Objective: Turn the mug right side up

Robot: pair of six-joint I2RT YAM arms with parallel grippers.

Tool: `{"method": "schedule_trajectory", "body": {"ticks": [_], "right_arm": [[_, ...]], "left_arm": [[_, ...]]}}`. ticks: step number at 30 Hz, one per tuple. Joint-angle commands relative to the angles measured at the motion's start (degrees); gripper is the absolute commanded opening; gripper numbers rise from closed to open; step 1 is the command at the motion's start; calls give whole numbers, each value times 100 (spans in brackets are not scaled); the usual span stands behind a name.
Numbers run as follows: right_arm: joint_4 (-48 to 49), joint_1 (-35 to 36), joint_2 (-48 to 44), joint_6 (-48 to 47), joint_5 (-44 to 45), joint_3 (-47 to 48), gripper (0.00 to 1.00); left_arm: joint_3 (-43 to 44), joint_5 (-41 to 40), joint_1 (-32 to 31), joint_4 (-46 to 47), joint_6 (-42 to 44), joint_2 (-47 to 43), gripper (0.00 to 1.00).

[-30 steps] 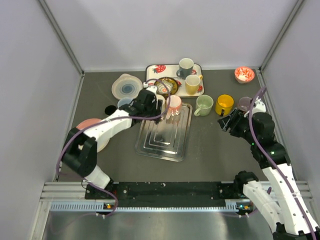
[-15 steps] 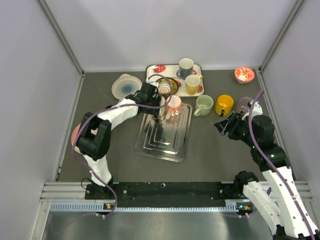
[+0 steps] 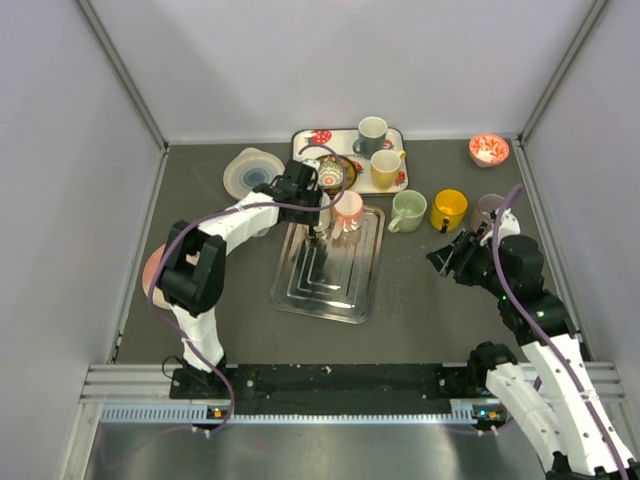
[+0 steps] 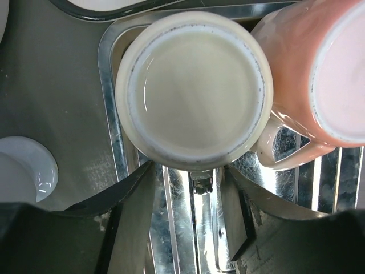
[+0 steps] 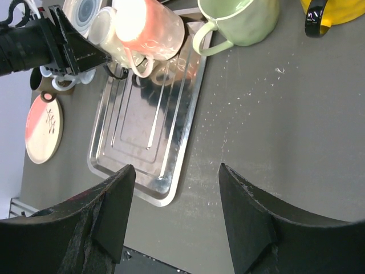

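Observation:
A cream mug (image 4: 194, 91) stands at the back corner of the metal tray (image 3: 320, 285). Its flat, ringed face is up, which looks like its base. A pink mug (image 3: 348, 208) touches it on the right and also shows in the left wrist view (image 4: 308, 68). My left gripper (image 4: 188, 168) hangs right over the cream mug's near edge. Its fingers are apart and hold nothing, and in the top view (image 3: 318, 212) it hides the mug. My right gripper (image 5: 175, 168) is open and empty over the bare table right of the tray (image 5: 142, 131), and it also shows in the top view (image 3: 450, 255).
A green mug (image 3: 408, 210), a yellow mug (image 3: 449, 208) and a purple cup (image 3: 489, 207) stand in a row right of the tray. A patterned tray (image 3: 398, 182) with mugs sits at the back. A red bowl (image 3: 489, 149), stacked plates (image 3: 254, 172) and a pink plate (image 3: 155, 270) ring the area.
The left arm has swung its elbow right and back, while its gripper stayed by the mugs and settled over the cream one. The right gripper has drifted slightly left and nearer.

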Motion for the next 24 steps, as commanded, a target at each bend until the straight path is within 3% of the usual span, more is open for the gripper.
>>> {"method": "schedule_trajectory", "body": {"ticks": [1,10,14,20,24], "right_arm": [[174,63,-63,40,-31,-41,61],[192,63,-63,75,-66,-33,61],[192,63,-72,102,-93,-50,61],[183,71,-151,119,-101,-120,61],[174,63,-212,119,-119,-182,60]], "left_arm": [[265,50,26,-13,75,141,50],[212,-82,26,-92,110,264,38],[195,-82,26,-101,102,256,27],[20,-38,26,-101,49,45,0],[-244,111,17,-66,-65,-419,0]]}}
